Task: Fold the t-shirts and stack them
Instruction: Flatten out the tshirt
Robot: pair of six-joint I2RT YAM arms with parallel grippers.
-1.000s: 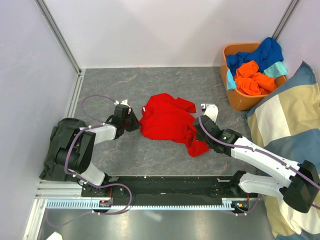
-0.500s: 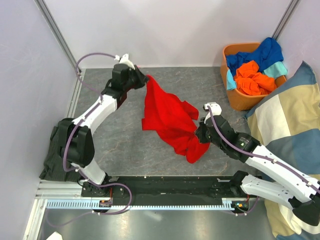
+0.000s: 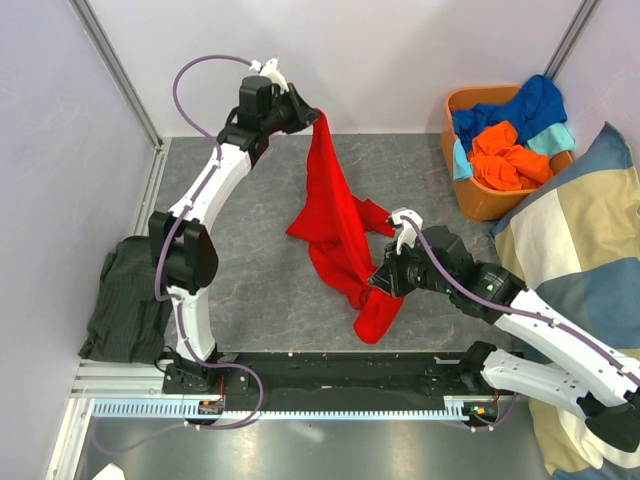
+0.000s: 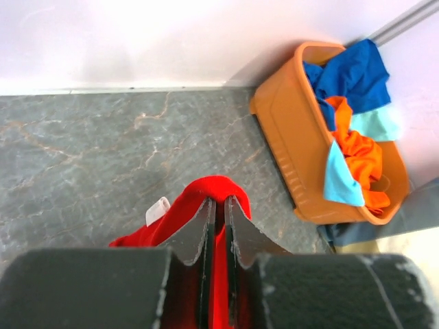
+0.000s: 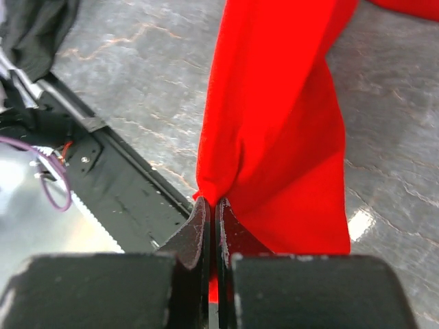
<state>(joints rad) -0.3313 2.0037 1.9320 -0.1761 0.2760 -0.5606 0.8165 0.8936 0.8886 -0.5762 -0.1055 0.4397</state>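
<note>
A red t-shirt hangs stretched between my two grippers above the grey table. High at the back, my left gripper is shut on its upper edge, where a white label shows. Lower and nearer the front, my right gripper is shut on another edge, and a tail of cloth droops below it. More t-shirts in orange, royal blue and light teal lie piled in the orange basket at the back right.
A dark garment lies folded at the table's left edge. A blue-and-beige checked cushion fills the right side. The black rail with the arm bases runs along the front. A white wall closes the back.
My left gripper has risen and swung back from the table's left to high at the rear, lifting the red t-shirt. The right gripper has drawn its edge toward the front.
</note>
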